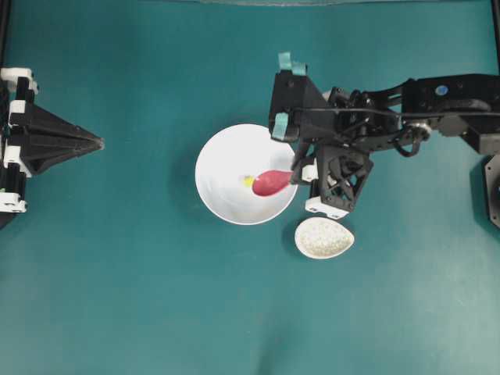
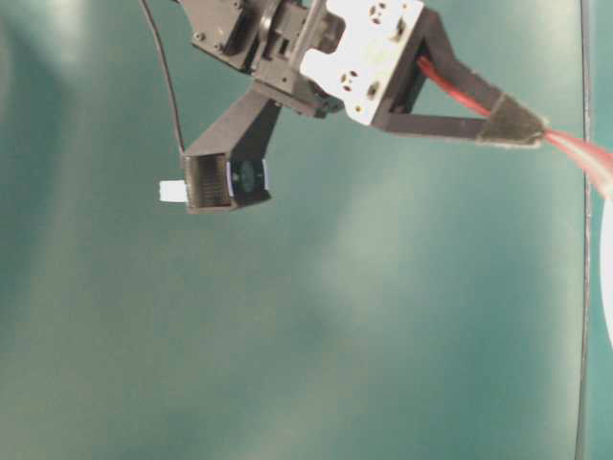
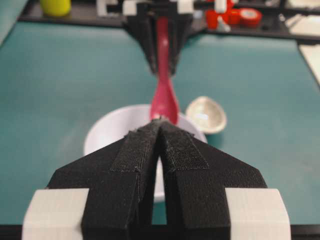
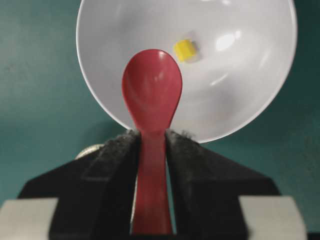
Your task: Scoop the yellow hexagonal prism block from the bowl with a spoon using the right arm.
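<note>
Right gripper (image 4: 151, 145) is clamped on the spoon (image 4: 151, 92) handle, head pointing out over the bowl (image 1: 226, 160). We see the yellow hexagonal prism block (image 4: 183, 50) on the bowl floor, just beyond the spoon tip and slightly to its right in wrist view. Spoon's long axis runs approx. toward the block; we judge a small sideways correction is needed. Left gripper (image 3: 159, 131) sits closed, well apart.

Block (image 4: 183, 50) in bowl (image 4: 240, 100), beside spoon (image 4: 152, 87).

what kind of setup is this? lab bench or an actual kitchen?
Most likely a lab bench, not a kitchen. Two black robot arms face each other over a plain teal table; the only tableware is a white bowl, a red spoon and a small speckled dish, and tape rolls sit at the far edge.
</note>
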### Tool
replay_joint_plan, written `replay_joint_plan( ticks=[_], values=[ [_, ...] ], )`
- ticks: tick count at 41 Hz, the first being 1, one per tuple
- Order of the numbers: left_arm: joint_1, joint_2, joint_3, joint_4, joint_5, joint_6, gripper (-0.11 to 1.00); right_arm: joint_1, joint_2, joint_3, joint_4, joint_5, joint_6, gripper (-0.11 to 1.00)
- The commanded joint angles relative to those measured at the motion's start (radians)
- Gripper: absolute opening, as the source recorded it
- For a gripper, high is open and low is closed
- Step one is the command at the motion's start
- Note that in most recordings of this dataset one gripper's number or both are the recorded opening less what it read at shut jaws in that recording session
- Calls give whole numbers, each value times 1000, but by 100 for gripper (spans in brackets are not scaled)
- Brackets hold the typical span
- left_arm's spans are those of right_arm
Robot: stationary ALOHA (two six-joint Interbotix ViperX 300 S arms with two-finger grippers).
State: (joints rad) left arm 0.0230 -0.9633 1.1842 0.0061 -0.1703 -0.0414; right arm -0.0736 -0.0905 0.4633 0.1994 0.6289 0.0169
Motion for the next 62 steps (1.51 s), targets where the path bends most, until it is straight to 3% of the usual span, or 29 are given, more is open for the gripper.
replay_joint_plan(
  ticks=[1, 33, 62],
  values=[
    [2, 5, -29, 2, -6, 0, -1, 6, 12, -9, 3, -11, 2, 25],
    [3, 5, -29, 2, -9, 0, -1, 18, 146, -15, 0, -140, -2, 25],
    [3, 5, -29, 3, -11, 0, -1, 32, 167, -14, -18, -347, -17, 25]
  ],
)
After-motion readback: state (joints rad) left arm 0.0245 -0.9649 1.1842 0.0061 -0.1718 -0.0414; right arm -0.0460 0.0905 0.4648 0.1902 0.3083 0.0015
